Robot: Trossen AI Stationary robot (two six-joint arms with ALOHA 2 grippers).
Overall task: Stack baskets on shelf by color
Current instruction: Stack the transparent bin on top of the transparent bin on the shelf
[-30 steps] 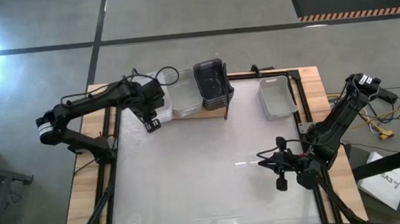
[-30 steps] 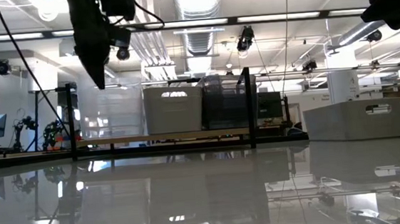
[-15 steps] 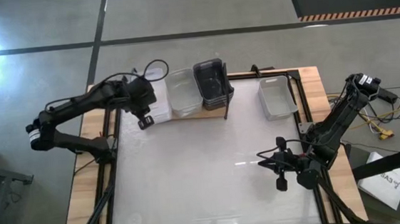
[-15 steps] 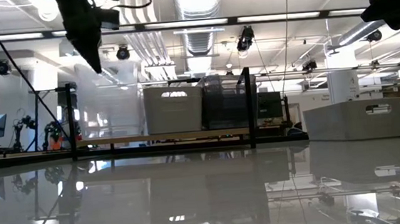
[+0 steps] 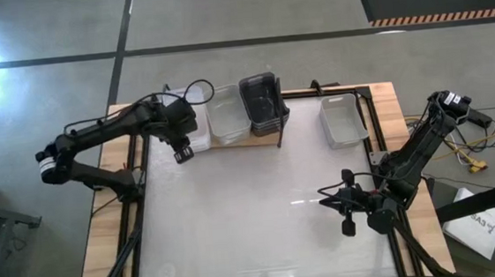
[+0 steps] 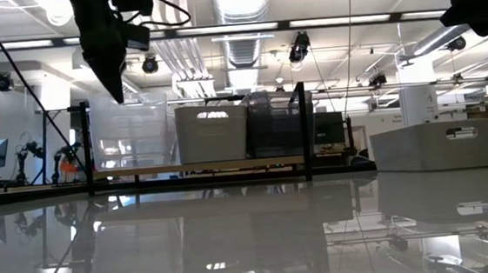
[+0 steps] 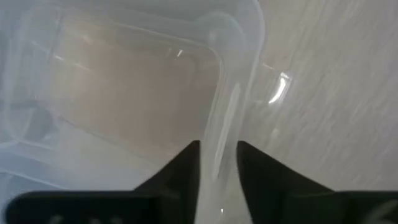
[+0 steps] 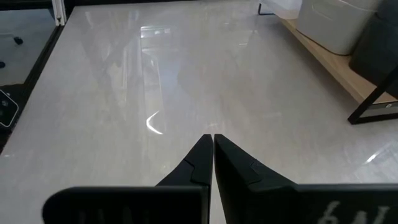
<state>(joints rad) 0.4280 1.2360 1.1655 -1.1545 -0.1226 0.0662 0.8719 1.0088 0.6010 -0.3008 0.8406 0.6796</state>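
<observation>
Translucent basket (image 7: 124, 87) now sits on the shelf (image 5: 256, 138), my left gripper (image 7: 217, 162) has just slackened astride its wall, so placement looks done; right gripper (image 8: 212, 152) rests closed.

Four cameras watch me and my table.

One hangs above the tabletop, taking in the whole table (image 5: 263, 217) and both my arms. One sits at tabletop level well in front of the shelf (image 6: 198, 167), facing it and the room behind; both share its row of baskets. My left wrist camera is pressed close over the translucent white basket (image 7: 143, 93) at the shelf's end. My right wrist camera looks low across the bare tabletop (image 8: 155, 93), the shelf at its edge.
</observation>
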